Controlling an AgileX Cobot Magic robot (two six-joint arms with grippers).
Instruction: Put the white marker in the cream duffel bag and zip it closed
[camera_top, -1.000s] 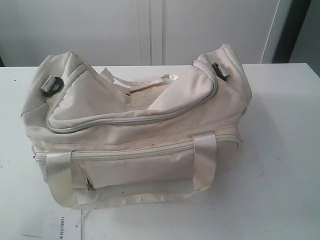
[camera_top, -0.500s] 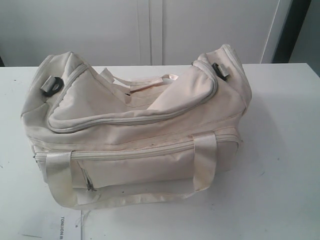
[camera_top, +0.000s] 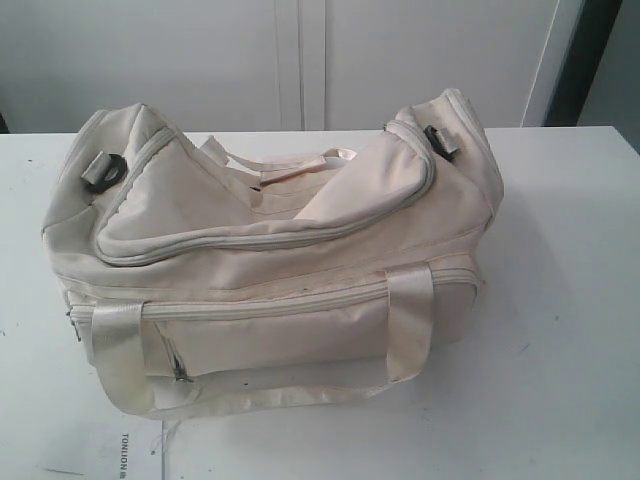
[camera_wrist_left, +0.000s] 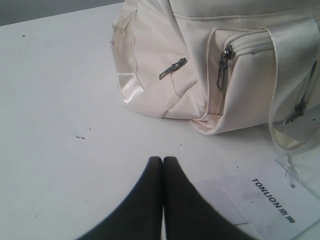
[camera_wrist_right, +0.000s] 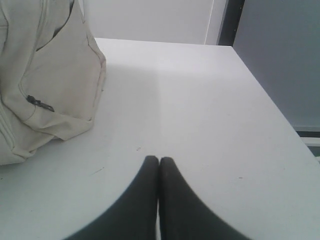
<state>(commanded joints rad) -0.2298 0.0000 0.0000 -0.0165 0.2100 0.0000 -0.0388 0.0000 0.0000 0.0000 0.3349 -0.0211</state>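
The cream duffel bag (camera_top: 270, 260) lies on the white table (camera_top: 560, 300) in the exterior view, its top flap sagging along the main zip and its front pocket facing the camera. The white marker is out of view. Neither gripper shows in the exterior view. In the left wrist view my left gripper (camera_wrist_left: 163, 161) is shut and empty over bare table, short of one end of the cream duffel bag (camera_wrist_left: 200, 65). My right gripper (camera_wrist_right: 159, 160) is also shut with nothing in it, beside the other end of the cream duffel bag (camera_wrist_right: 50, 75).
A white paper tag (camera_wrist_left: 272, 200) printed TONLION lies on the table by the bag's front corner, also seen as the paper tag (camera_top: 125, 455) in the exterior view. The table's far edge (camera_wrist_right: 165, 42) meets a white wall, with a dark gap at the right.
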